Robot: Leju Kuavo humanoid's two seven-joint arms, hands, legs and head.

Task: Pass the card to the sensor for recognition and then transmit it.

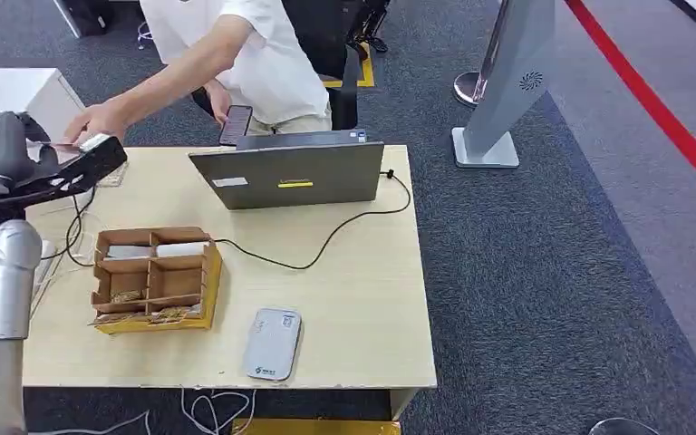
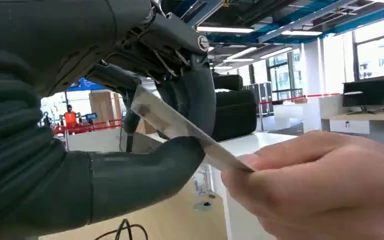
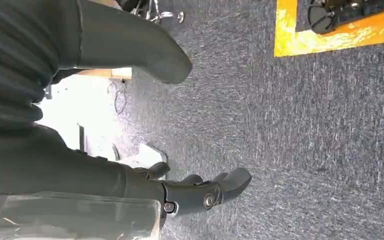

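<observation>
- The robot's left hand point(image 1: 72, 168) is reaching out over the far left corner of a pale wooden table point(image 1: 362, 308), seen from the head view.
- In the left wrist view, the left hand is pinching a thin, pale card point(image 2: 180, 127) between its thick grey thumb and darker fingers point(image 2: 190, 95).
- A person's hand point(image 2: 325, 185) is gripping the card's other end, so both are holding it at once; the card is tilting at a slant between them.
- From the head view, the person, wearing a white shirt point(image 1: 254, 45), is leaning in from behind the table, with that outstretched hand meeting the robot's left hand and the other hand holding a dark phone point(image 1: 235, 124).
- The robot's right hand point(image 3: 200, 192) is hanging over grey carpet, its dark fingers curling loosely apart with nothing in them.
- A flat grey card sensor point(image 1: 272, 343) is lying near the table's front edge, well apart from the card.
- A cardboard divider box point(image 1: 154, 279) is sitting left of the sensor.
- An open grey laptop point(image 1: 290, 172) is standing at the table's far side, with a black cable point(image 1: 326, 240) trailing from it toward the box.
</observation>
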